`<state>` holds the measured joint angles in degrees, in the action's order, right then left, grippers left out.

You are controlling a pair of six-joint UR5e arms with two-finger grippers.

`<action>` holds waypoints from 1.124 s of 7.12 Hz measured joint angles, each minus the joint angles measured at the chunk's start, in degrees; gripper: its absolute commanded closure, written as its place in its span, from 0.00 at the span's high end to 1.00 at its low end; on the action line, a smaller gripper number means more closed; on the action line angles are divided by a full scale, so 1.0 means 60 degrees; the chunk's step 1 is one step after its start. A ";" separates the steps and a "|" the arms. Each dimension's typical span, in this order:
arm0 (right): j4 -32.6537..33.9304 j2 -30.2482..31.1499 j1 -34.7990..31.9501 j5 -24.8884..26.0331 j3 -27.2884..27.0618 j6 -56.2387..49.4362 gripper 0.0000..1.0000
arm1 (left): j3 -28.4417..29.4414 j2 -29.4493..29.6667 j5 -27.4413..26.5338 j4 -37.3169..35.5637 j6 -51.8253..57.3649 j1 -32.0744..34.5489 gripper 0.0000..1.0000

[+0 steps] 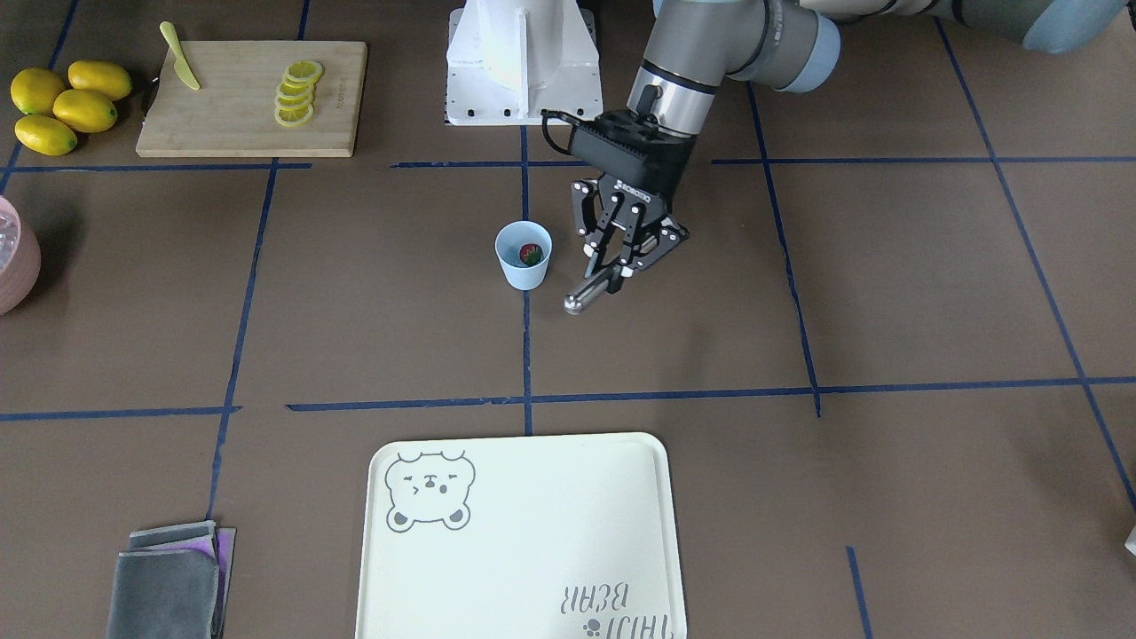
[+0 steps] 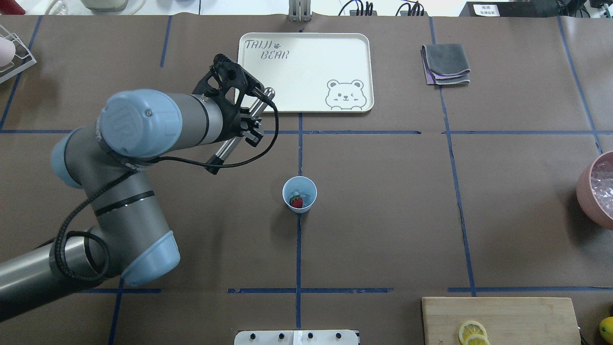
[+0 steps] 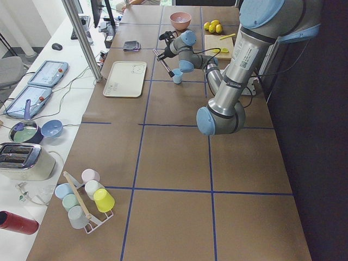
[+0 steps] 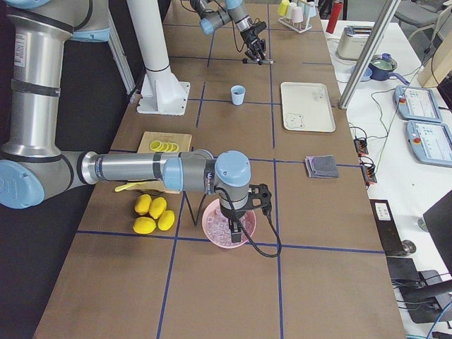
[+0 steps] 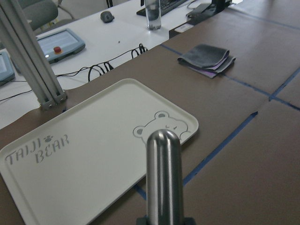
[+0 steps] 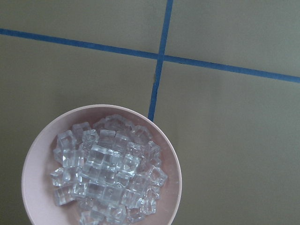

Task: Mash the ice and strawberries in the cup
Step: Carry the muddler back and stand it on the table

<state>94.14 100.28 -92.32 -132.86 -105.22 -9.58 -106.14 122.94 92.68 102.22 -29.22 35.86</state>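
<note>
The left claw (image 1: pixel 619 269), clamped on the metal rod (image 1: pixel 586 293) near the cup (image 1: pixel 524 266), should set it down

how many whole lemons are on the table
4, in one cluster beside the cutting board: whole lemons at the cluster's left, top, middle and bottom in the front-facing view. None seems hidden. The lemon slices on the board aren't counted.

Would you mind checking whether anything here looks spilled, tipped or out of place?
Nothing stands out: the cup is upright with the strawberry inside, the ice lies in the pink bowl, nothing spilled.
</note>
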 measured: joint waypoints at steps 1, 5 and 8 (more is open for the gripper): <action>-0.0001 0.0000 0.0002 -0.0003 0.0009 0.0009 1.00 | -0.0126 -0.0087 0.0963 -0.1805 0.0005 0.0807 0.04; -0.0001 0.0001 0.0001 -0.0005 -0.0015 0.0048 1.00 | -0.0771 -0.2408 0.2795 -0.4283 -0.1001 0.3664 0.13; 0.0008 -0.0026 0.0005 -0.0005 -0.0009 0.0069 1.00 | -0.0377 -0.5060 0.3320 -0.1277 -0.1000 0.4328 0.13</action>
<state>94.19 100.12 -92.29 -132.89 -105.27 -9.17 -108.40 92.58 112.60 94.56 -35.22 61.83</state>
